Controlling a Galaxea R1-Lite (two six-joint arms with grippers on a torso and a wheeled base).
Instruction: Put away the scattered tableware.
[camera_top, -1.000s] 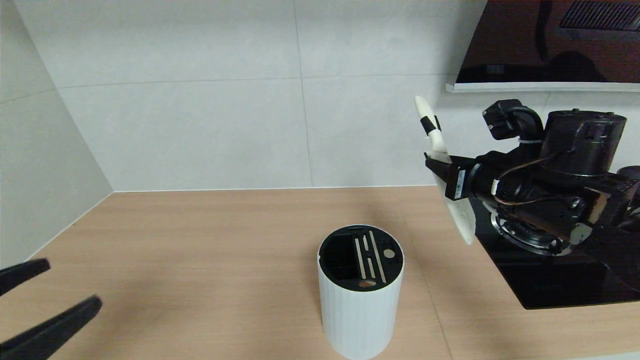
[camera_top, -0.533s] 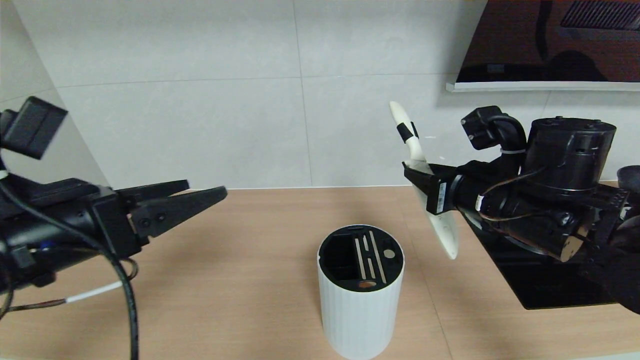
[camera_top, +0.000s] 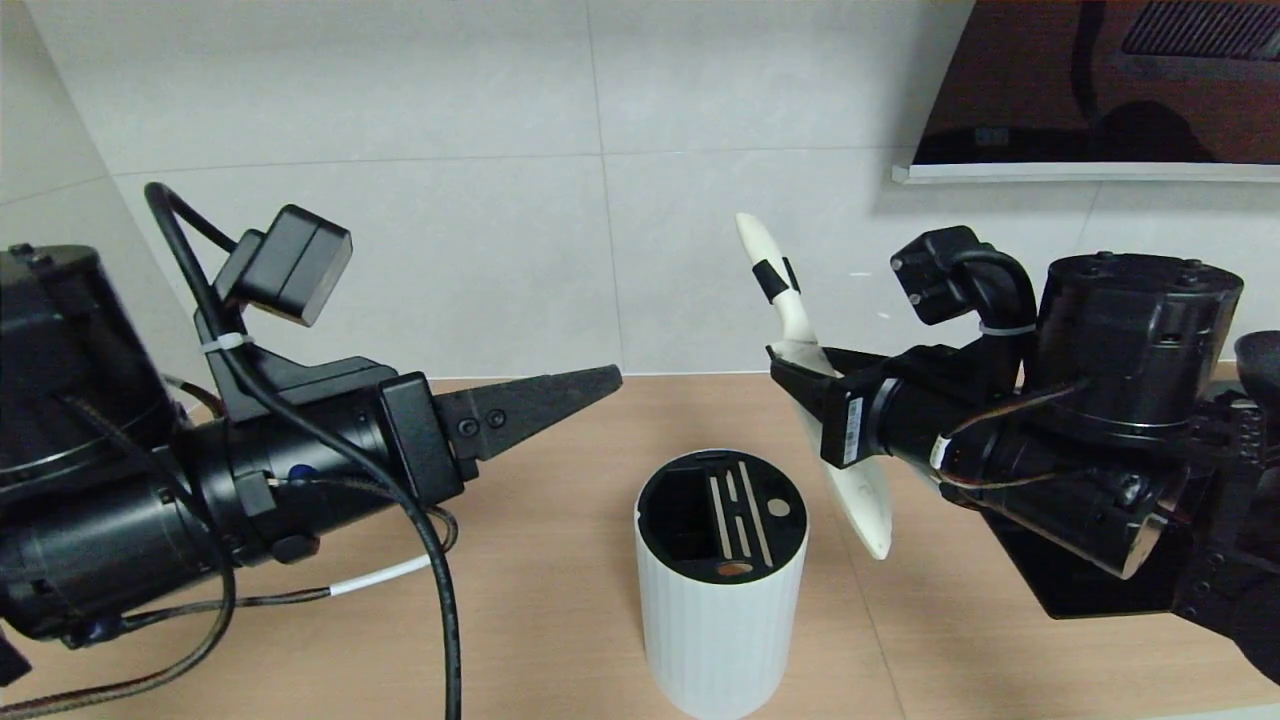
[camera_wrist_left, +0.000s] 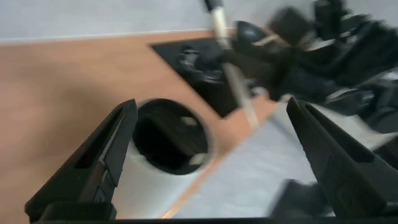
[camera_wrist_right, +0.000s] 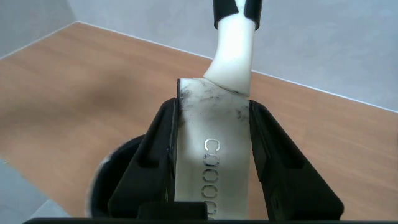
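Observation:
A white ribbed cylindrical holder (camera_top: 720, 610) with a black slotted top stands on the wooden counter (camera_top: 540, 600). My right gripper (camera_top: 812, 395) is shut on a cream knife (camera_top: 862, 495) with a black band on its handle. The knife is held tilted, its blade end hanging just right of the holder's rim. The right wrist view shows the knife (camera_wrist_right: 214, 143) clamped between the fingers of the right gripper (camera_wrist_right: 211, 155), above the holder (camera_wrist_right: 115, 180). My left gripper (camera_top: 590, 385) hovers up-left of the holder. In the left wrist view the left gripper (camera_wrist_left: 210, 111) is open over the holder (camera_wrist_left: 165, 134), with the knife (camera_wrist_left: 233, 68) beyond.
A black cooktop (camera_top: 1090, 585) lies on the counter at the right, partly under my right arm. A dark range hood (camera_top: 1100, 80) hangs above it. A tiled wall closes the back and left side. The counter's front edge runs near the holder.
My left arm has swung in from the lower left to just up-left of the holder. My right gripper has carried the knife left, closer to the holder.

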